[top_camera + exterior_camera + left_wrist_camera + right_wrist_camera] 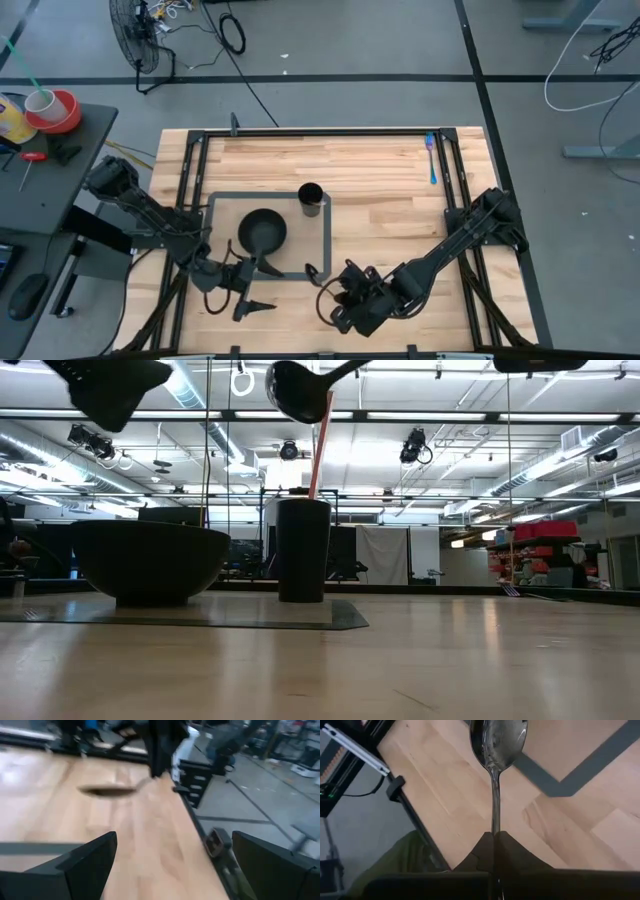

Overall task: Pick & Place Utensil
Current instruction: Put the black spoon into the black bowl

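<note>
A shiny metal spoon (pixel 498 742) is held by my right gripper (pixel 495 847), which is shut on it near the table's near edge (pixel 335 288). In the low view the spoon's bowl (pixel 300 390) hangs high above the table. A black bowl (pixel 262 232) and a black cup (pixel 311 199) stand inside a grey-outlined rectangle (pixel 327 240). My left gripper (pixel 256 290) is open and holds nothing; it hovers just on the near side of the black bowl (pixel 172 870). My right gripper pinches the spoon's handle (pixel 495 822) between its two shut fingers. The fingers lie along the handle, and the spoon sticks straight out ahead of them, bowl foremost. The spoon is lifted clear of the table, its bowl over the rectangle's near right corner (pixel 313 270).
A blue utensil (pixel 431 158) lies at the table's far right edge. The black frame rails (pixel 300 133) run around the table. Bare wood (pixel 390 215) stretches between the rectangle and the right rail. A fan (pixel 135 40) and cables lie on the floor beyond.
</note>
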You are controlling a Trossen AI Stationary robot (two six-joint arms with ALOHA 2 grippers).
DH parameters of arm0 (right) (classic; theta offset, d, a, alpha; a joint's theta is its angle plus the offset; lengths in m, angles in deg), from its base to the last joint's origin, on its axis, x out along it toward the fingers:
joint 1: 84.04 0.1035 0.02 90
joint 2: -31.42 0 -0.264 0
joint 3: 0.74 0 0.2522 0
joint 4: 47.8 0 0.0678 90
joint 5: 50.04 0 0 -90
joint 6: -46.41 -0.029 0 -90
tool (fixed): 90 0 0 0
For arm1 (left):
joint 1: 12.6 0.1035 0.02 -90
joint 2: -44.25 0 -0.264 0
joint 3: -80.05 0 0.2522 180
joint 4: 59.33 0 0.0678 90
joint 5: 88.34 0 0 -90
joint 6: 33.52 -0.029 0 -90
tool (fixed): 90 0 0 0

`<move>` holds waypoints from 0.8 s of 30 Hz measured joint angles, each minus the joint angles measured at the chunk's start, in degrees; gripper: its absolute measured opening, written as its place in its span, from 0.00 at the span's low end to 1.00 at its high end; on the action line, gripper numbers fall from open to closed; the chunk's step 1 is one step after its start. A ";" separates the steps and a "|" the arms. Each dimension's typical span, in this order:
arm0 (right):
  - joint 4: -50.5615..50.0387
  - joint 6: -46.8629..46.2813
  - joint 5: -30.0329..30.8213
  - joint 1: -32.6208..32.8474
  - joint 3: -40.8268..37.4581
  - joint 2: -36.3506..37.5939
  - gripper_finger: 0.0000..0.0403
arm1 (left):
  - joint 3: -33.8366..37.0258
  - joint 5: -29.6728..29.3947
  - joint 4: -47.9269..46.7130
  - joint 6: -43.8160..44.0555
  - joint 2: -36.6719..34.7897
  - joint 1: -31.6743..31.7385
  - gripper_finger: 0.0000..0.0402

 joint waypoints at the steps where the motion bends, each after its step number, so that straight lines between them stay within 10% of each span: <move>1: 0.44 0.05 -0.65 -0.03 0.00 0.00 0.01 | -0.84 -1.76 0.13 -1.08 0.82 0.01 0.99; 24: 2.58 0.59 -4.20 -0.36 -2.49 -0.02 0.02 | -37.47 -14.53 -20.75 -26.12 31.60 3.89 0.91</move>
